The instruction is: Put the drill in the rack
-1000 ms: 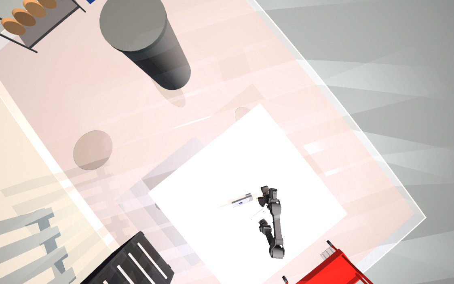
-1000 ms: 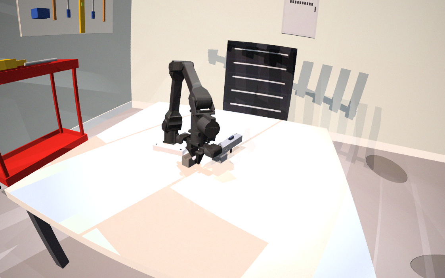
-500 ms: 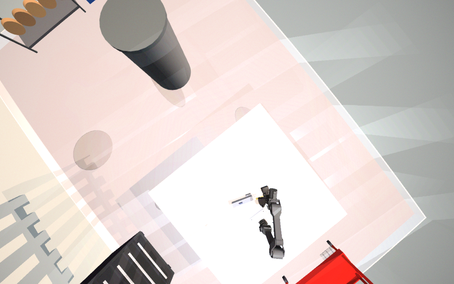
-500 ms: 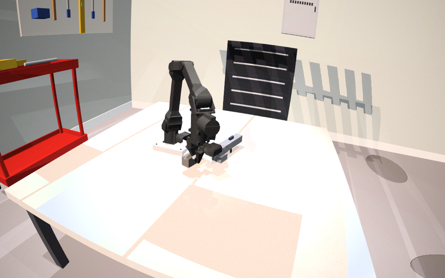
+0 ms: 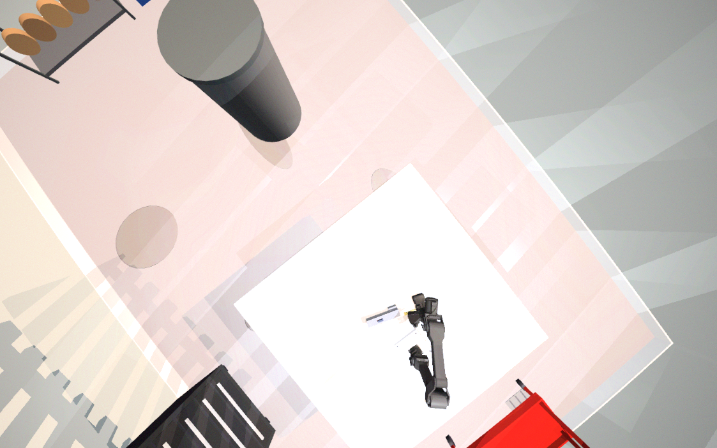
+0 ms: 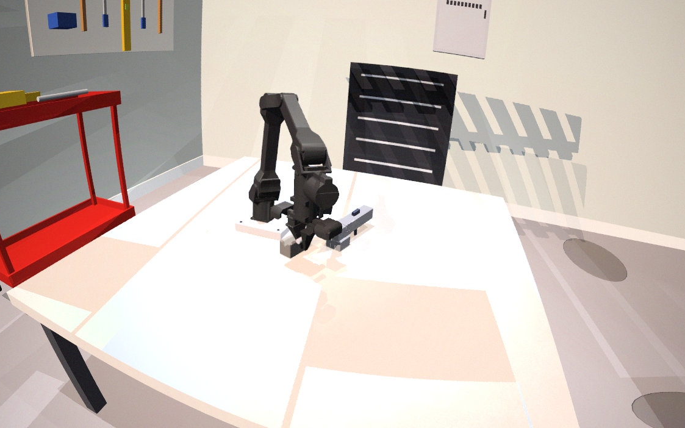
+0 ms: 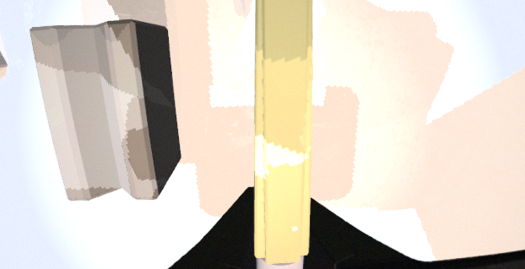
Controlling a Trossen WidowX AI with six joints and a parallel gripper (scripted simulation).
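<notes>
My gripper [image 6: 301, 242] [image 7: 270, 196] is shut on the yellow drill [image 7: 283, 113], near its pale shank. The drill runs up the middle of the wrist view and its far end is out of frame. A bit of yellow also shows beside the gripper in the top view. The grey grooved rack [image 7: 82, 113] [image 6: 287, 250] stands left of the drill in the wrist view, close to the fingers. The long grey housing [image 6: 364, 214] [image 5: 389, 318] with its dark blue key [image 6: 355, 211] [image 5: 380, 320] stands beside the gripper. Whether the drill touches the housing is hidden.
The arm's pale base plate [image 6: 257, 229] lies behind the gripper on the table [image 6: 200, 340]. The grey support block [image 6: 338, 244] is under the near end of the housing. A red cart [image 6: 52, 234] and a black drawer cabinet [image 6: 398, 151] stand beyond the table.
</notes>
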